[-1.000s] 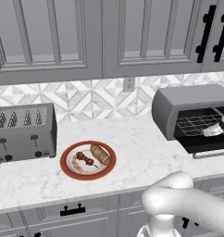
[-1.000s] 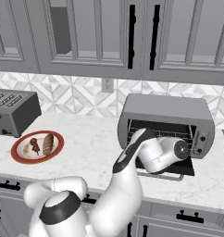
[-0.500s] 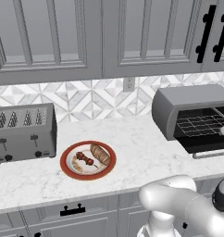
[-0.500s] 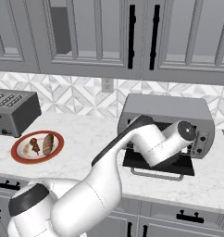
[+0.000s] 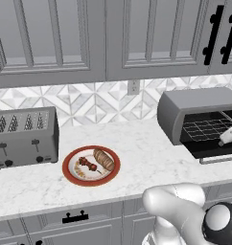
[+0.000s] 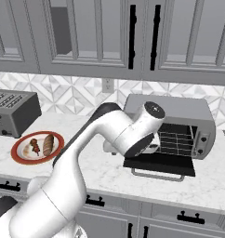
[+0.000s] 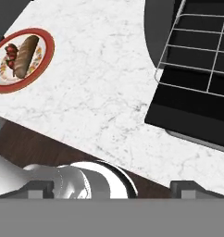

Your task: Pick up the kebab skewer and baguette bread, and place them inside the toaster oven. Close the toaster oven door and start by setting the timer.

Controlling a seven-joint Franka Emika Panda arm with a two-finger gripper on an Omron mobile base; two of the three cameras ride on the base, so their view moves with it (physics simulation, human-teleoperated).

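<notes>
All 3 views are evenly and brightly lit by soft, diffuse light with no visible source. Only faint shadows are cast beneath the plate [image 5: 91, 166] and toaster [image 5: 25, 137] on the surface [image 5: 137, 148]. The toaster oven [image 6: 172, 132] interior is left dark. Everything is rendered sharp, without blur, glare or edge distortion.

Glossy white arm [image 6: 86, 153], dark joints

On the worktop [image 5: 142, 158] the plate [image 5: 91, 165] lies left of my toaster oven [image 5: 199, 119], with the toaster [image 5: 24, 136] further left. The kebab skewer [image 5: 88, 164] lies left of the baguette bread [image 5: 104, 159] on the plate. The toaster oven door [image 6: 159, 163] lies folded down near the wire rack [image 6: 175, 138].
</notes>
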